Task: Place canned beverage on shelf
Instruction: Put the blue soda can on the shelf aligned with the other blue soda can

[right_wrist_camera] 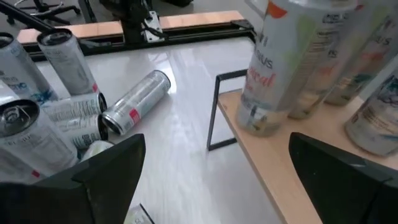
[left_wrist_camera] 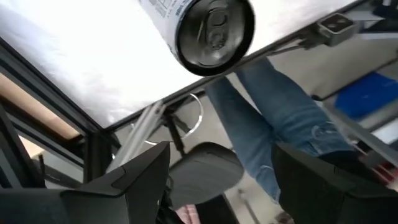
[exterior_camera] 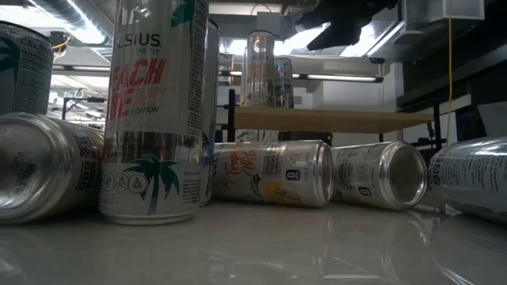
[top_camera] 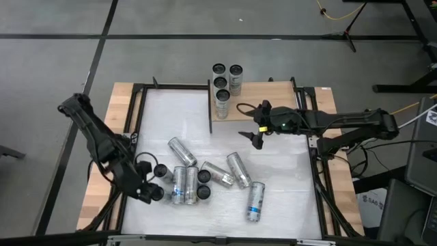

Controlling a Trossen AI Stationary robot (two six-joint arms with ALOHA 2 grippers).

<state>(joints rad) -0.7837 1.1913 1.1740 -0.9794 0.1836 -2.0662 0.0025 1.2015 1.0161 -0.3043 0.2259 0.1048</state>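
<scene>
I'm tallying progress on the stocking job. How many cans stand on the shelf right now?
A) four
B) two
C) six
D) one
A: the high view shows four upright cans clustered at the far left end of the shelf, with the rest on the table.

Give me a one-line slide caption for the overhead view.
Four cans stand on the shelf, the right claw hovers open beside them, and more cans litter the white table.

Person [left_wrist_camera: 280,124] cropped to denim legs in left wrist view; foreground can [exterior_camera: 154,111] top cut off.
</scene>
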